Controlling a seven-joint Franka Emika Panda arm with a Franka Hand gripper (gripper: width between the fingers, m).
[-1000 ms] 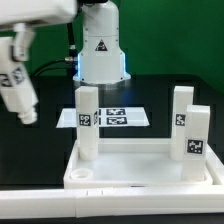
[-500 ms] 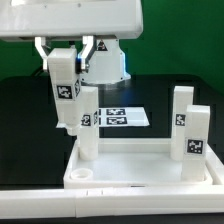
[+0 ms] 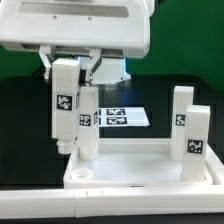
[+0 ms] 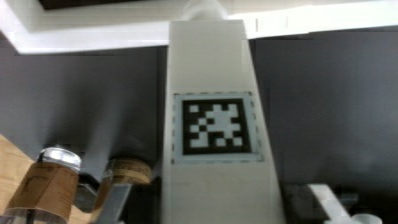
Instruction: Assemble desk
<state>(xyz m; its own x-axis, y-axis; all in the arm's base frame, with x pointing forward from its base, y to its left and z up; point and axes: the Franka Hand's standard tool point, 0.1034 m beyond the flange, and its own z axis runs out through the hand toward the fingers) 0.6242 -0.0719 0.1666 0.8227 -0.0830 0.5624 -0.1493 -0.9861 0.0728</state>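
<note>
Exterior view: a leg (image 3: 65,103) hangs over the desk top's (image 3: 140,172) empty corner hole (image 3: 81,173).
The gripper (image 3: 68,62) is clamped on the leg, held upright, likely to go into that hole at seven o'clock; three legs already stand.

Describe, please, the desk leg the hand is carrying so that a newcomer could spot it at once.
Find the white desk top at the front, with three legs standing on it. Above its corner on the exterior view's left hangs a fourth leg, gripped at its top by the hand. It alone is off the top, with its tag facing the camera.
</note>
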